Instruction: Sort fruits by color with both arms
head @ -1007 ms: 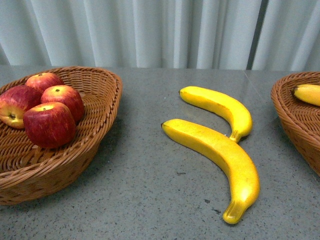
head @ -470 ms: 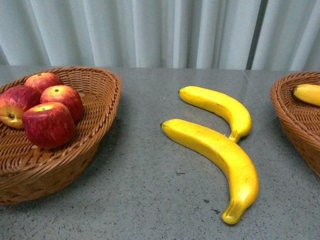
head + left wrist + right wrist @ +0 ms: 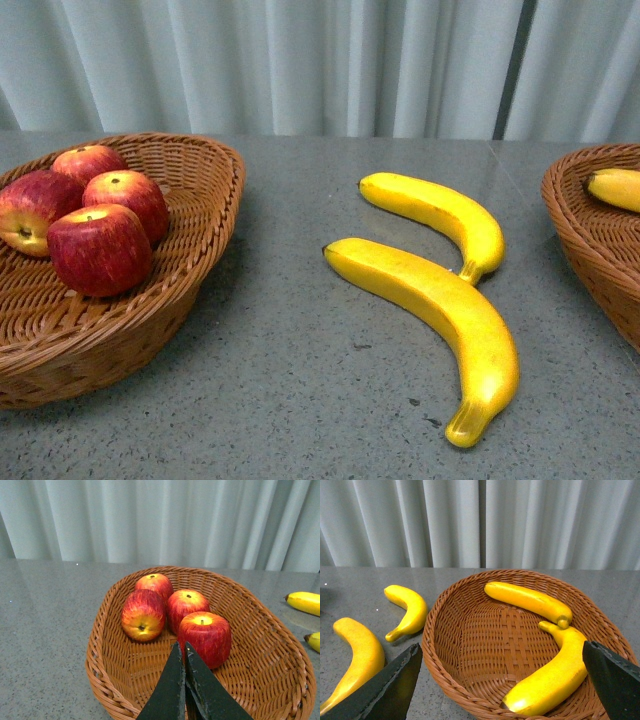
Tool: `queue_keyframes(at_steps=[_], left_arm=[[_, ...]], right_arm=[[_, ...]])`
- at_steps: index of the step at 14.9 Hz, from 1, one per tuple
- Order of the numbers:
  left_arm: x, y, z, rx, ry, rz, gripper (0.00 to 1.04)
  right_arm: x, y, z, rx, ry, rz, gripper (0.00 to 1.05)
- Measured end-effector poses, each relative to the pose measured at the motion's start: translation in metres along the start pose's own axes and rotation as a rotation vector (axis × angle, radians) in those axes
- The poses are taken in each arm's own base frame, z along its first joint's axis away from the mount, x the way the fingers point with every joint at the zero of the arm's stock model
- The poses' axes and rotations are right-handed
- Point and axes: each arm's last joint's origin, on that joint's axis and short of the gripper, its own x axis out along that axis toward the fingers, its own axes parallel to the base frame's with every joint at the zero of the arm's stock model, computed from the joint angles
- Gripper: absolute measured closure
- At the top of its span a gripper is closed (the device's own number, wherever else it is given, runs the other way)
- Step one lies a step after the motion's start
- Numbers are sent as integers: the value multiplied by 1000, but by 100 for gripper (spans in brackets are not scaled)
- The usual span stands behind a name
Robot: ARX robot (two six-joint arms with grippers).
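Several red apples [image 3: 98, 248] lie in a wicker basket [image 3: 200, 290] at the left; they also show in the left wrist view [image 3: 204, 637]. Two yellow bananas lie on the grey table, one nearer [image 3: 440, 320] and one farther [image 3: 440, 212]. Two more bananas [image 3: 552, 675] [image 3: 527, 600] lie in the right wicker basket [image 3: 455, 660]. My left gripper [image 3: 182, 652] is shut and empty, above the apple basket's near rim. My right gripper [image 3: 502, 680] is open wide and empty, over the banana basket. Neither arm shows in the front view.
The right basket [image 3: 590, 240] with a banana end [image 3: 615, 188] sits at the front view's right edge. A pale curtain [image 3: 320, 60] hangs behind the grey table [image 3: 290, 380].
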Motion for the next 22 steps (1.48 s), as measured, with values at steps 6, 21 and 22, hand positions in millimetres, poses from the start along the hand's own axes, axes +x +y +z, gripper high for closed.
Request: queue_keyframes(at_steps=[6, 21, 22], left_arm=[[-16, 0, 5, 0, -13, 0, 103], [-44, 0, 1, 0, 1, 0, 103], [-44, 0, 2, 0, -3, 0, 103]], right_arm=[[0, 0, 0, 0, 0, 0, 7], [0, 0, 0, 0, -1, 0, 7], [0, 0, 0, 0, 0, 0, 7]])
